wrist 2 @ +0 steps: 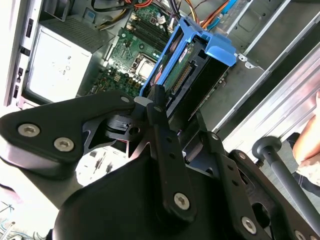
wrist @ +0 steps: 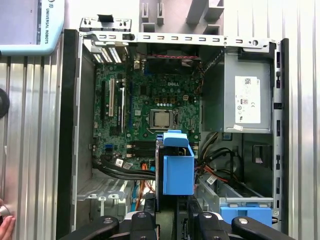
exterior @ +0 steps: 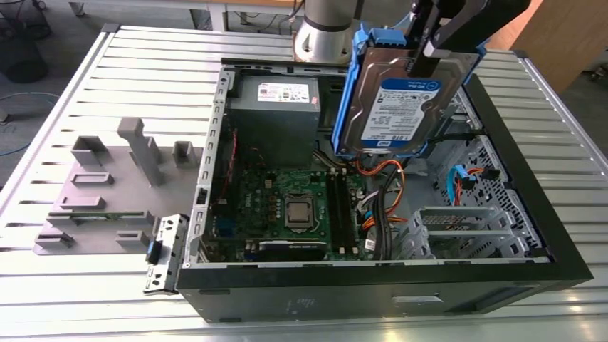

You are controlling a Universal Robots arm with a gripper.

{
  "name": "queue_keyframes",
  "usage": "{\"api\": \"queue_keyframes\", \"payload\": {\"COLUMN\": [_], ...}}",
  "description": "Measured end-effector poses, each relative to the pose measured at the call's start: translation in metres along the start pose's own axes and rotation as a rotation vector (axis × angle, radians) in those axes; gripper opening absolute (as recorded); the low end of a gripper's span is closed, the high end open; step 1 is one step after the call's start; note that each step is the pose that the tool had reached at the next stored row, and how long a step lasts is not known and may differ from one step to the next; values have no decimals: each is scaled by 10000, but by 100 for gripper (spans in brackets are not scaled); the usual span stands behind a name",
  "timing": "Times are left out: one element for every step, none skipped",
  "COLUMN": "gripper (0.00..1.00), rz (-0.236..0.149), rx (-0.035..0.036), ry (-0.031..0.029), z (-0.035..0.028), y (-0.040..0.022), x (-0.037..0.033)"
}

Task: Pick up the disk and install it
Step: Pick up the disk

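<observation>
The disk [exterior: 399, 100] is a silver drive with a blue-and-white label, framed by blue plastic rails. It hangs tilted on edge above the open computer case [exterior: 380, 285], over the motherboard's right part in the exterior view. My gripper [exterior: 428, 60] is shut on the disk's upper end, coming down from above. In the second wrist view the black fingers [wrist 2: 159, 112] clamp the disk [wrist 2: 187, 65] between them. In the first wrist view the disk [wrist: 177, 167] shows end-on as a blue frame just beyond the gripper [wrist: 175, 220], over the board.
Inside the case lie the motherboard [exterior: 295, 206], a grey power-supply box [exterior: 275, 107], orange and black cables [exterior: 380, 178] and a metal drive cage [exterior: 465, 221]. A grey fixture with blocks [exterior: 105, 185] sits on the slatted table at the exterior view's left. A hand [wrist: 4, 225] shows at the edge.
</observation>
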State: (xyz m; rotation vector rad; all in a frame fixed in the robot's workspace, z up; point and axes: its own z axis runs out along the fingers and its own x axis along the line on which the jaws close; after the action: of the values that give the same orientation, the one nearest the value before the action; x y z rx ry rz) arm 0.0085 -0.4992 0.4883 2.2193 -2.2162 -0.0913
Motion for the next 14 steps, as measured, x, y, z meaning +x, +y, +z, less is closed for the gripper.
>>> {"api": "queue_keyframes", "payload": {"gripper": [35, 35, 35, 35, 35, 35, 35, 35, 35, 35, 35, 35, 35, 35], "rz": [-1, 0, 0, -1, -1, 0, -1, -1, -1, 0, -1, 0, 0, 0], "rx": [0, 0, 0, 0, 0, 0, 0, 0, 0, 0, 0, 0, 0, 0], "ry": [1, 0, 0, 0, 1, 0, 0, 1, 1, 1, 0, 2, 1, 0], "z": [0, 1, 1, 2, 1, 2, 2, 2, 2, 2, 2, 2, 2, 3], "y": [0, 0, 0, 0, 0, 0, 0, 0, 0, 0, 0, 0, 0, 0], "x": [4, 10, 16, 23, 32, 42, 52, 63, 75, 89, 103, 119, 136, 154]}}
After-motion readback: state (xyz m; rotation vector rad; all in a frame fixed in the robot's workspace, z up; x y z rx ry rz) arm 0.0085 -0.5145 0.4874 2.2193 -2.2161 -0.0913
